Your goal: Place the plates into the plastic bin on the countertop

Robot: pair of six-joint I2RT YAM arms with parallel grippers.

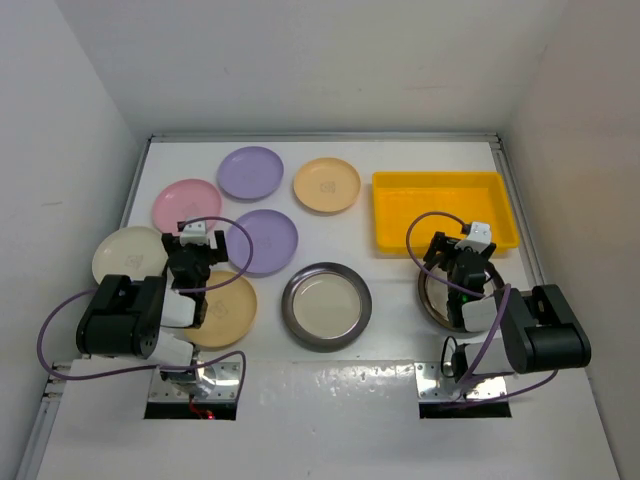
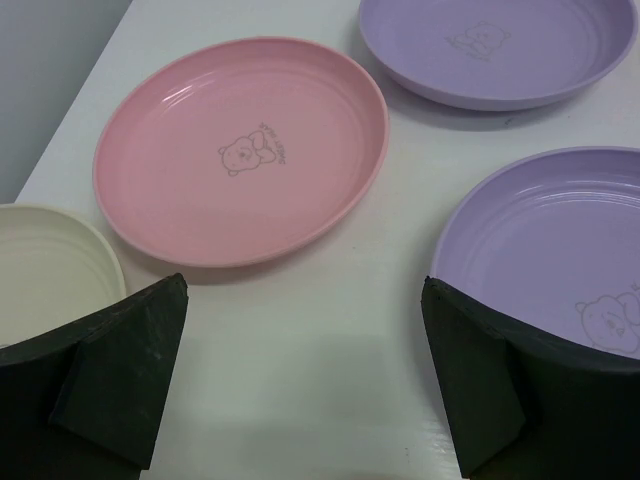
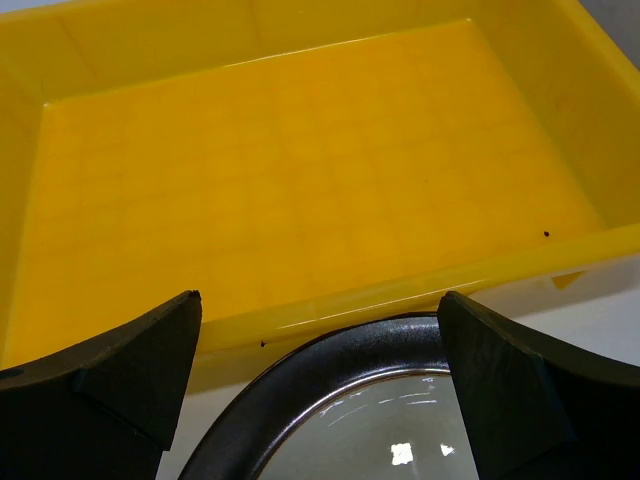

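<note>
Eight plates lie on the white countertop (image 1: 400,160). A purple plate (image 1: 250,172), an orange-yellow plate (image 1: 326,185) and a pink plate (image 1: 186,205) lie at the back. A second purple plate (image 1: 262,242), a cream plate (image 1: 128,255), a second orange-yellow plate (image 1: 228,312) and a metal-rimmed plate (image 1: 326,305) lie nearer. The yellow plastic bin (image 1: 443,180) is empty at the right. My left gripper (image 1: 195,250) is open and empty between the pink (image 2: 240,150), cream (image 2: 40,270) and purple (image 2: 560,240) plates. My right gripper (image 1: 458,258) is open over another metal-rimmed plate (image 3: 350,420), beside the bin's near wall (image 3: 300,310).
White walls enclose the countertop at the left, back and right. The far purple plate (image 2: 500,50) shows at the top of the left wrist view. Purple cables loop from both arms. The arm bases stand on a metal strip (image 1: 330,380) at the near edge.
</note>
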